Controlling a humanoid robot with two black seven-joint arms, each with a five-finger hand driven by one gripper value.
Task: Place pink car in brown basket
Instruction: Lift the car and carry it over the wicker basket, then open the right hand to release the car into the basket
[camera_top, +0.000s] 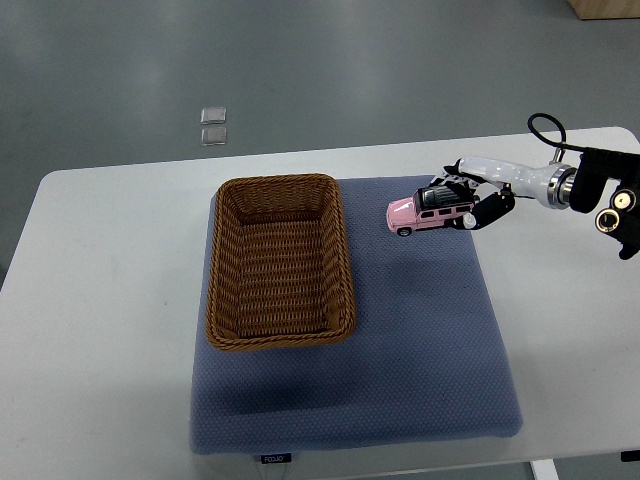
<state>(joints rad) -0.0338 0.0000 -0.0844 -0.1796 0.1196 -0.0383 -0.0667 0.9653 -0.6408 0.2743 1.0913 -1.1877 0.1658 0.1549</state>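
We take the rectangular brown woven wicker basket (281, 262) as our landmark. It stands empty on the left part of a blue-grey padded fabric mat (420, 340), which lies on a white table (100, 300). The small pink toy car with dark windows (430, 213) is to the right of the basket, apart from it, at about the level of the basket's far end, its nose pointing toward the basket. We cannot tell for certain whether its wheels rest on the mat or hang just above it.

Our right hand (468, 200), white-shelled with black fingers, reaches in from the right, further from the basket than the car. Its fingers are wrapped around the rear of the car, one set over the roof and another against the back end, so we read it as clamped on the toy. Our left arm does not show.

We judge the grasp to be made and the carry to the basket not yet done. The next move calls for us to raise the car high enough to clear the basket's right rim, bring it leftward over the open weave floor, lower it inside, and only then spread the fingers.
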